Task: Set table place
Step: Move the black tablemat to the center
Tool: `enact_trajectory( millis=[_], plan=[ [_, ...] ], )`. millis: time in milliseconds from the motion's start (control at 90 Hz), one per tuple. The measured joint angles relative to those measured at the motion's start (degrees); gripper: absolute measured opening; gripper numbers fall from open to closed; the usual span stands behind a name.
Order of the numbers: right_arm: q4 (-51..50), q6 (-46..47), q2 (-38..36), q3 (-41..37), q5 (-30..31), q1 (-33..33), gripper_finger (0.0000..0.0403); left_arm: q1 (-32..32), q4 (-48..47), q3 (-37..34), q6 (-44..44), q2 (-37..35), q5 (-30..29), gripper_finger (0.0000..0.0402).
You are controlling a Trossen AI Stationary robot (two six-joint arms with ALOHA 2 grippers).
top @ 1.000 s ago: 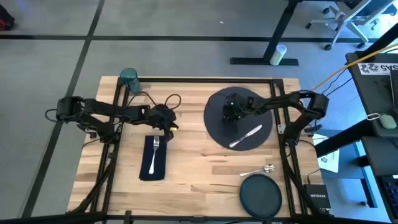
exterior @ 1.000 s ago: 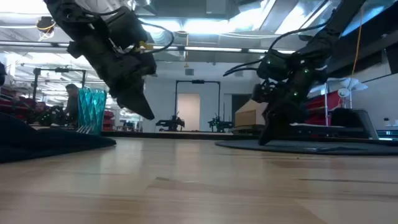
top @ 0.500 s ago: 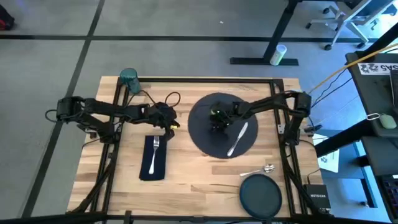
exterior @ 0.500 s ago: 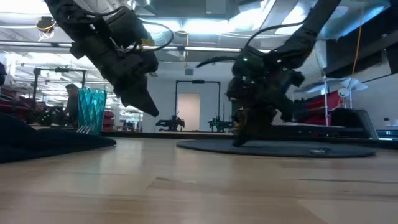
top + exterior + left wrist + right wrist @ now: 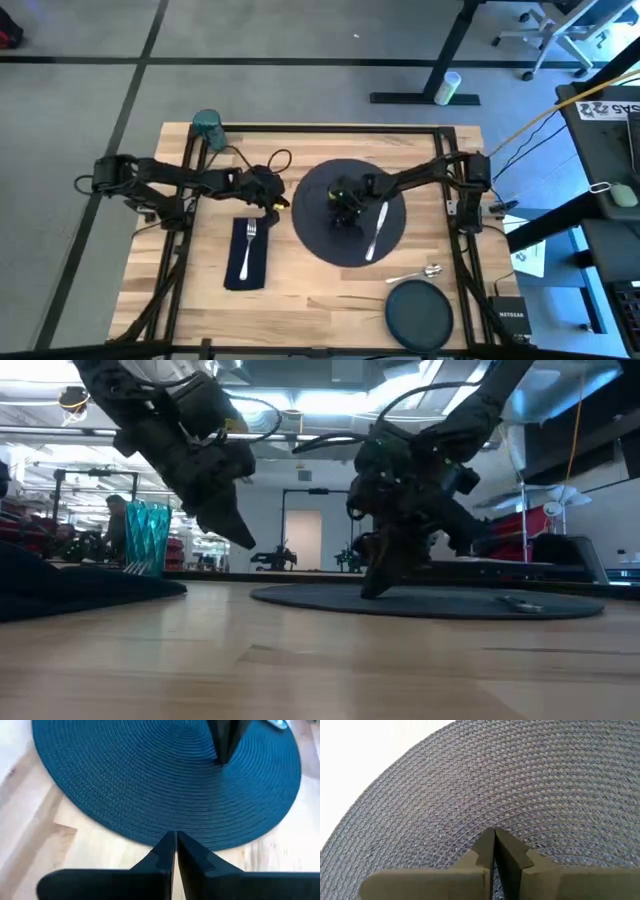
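Right hand [image 5: 343, 205] is down on the woven charger [image 5: 318, 232], fingers clenched together with tips pressed onto the mat near its middle; the right wrist view shows them closed on nothing, only weave beneath. Looks like a press-and-drag to position the charger, not a grasp.

Charger lies flat near the centre of the table [image 5: 310, 285], with the knife [image 5: 377, 230] loose on its right part. Napkin [image 5: 246, 255] sits to the left with the fork [image 5: 248, 243] on it. Spoon [image 5: 418, 272] and smaller plate [image 5: 420, 312] wait at the near right corner; teal cup [image 5: 207, 125] at the far left corner.

Left hand [image 5: 268, 193] hangs above the table between napkin and charger, fingers closed and empty.

To do this well:
- keep steady downward pressure so the tips don't skate over the weave;
- drag slowly, so the knife rides along without sliding off;
- stop short of the napkin edge;
- lift straight up.
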Motion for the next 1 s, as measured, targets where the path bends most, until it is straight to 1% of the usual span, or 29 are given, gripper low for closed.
enact_trajectory(
  millis=[122, 211, 378, 522, 589, 689, 856, 1000],
  plan=[
    [0.64, 1.34, 0.02, 0.20, 0.37, 1.50, 0.0000, 0.00, 1.70, 0.00, 0.31, 3.47, -0.02, 0.0001],
    [-0.65, 1.29, 0.08, 1.57, 2.45, 2.65, 0.0000, 0.00, 4.57, 0.01, 0.78, 5.69, -0.02, 0.0001],
    [-6.94, -1.72, 0.06, 7.11, 6.04, 4.44, 0.0000, 0.00, 5.67, 2.43, 3.15, 6.91, -0.07, 0.0001],
    [-18.30, -4.86, 0.02, 12.95, 12.32, 5.93, 0.0000, 0.17, 5.55, 4.36, 6.09, 7.02, -0.07, 0.0001],
    [-22.54, -5.29, 0.00, 15.25, 15.64, 6.55, 0.0000, 0.33, 5.56, 4.67, 7.16, 7.48, -0.07, 0.0001],
    [-28.07, -5.45, -0.50, 17.84, 18.88, 7.48, 0.0000, 0.86, 5.43, 4.99, 7.61, 8.94, -0.07, 0.0001],
    [-32.56, -4.42, -3.10, 18.91, 24.03, 9.11, 0.0000, 1.27, 6.09, 5.05, 7.78, 13.24, -0.13, 0.0001],
    [-38.20, -1.67, -6.00, 18.91, 31.24, 9.81, 0.0000, 0.96, 7.34, 5.26, 6.71, 16.76, -0.02, 0.0001]
  ],
)
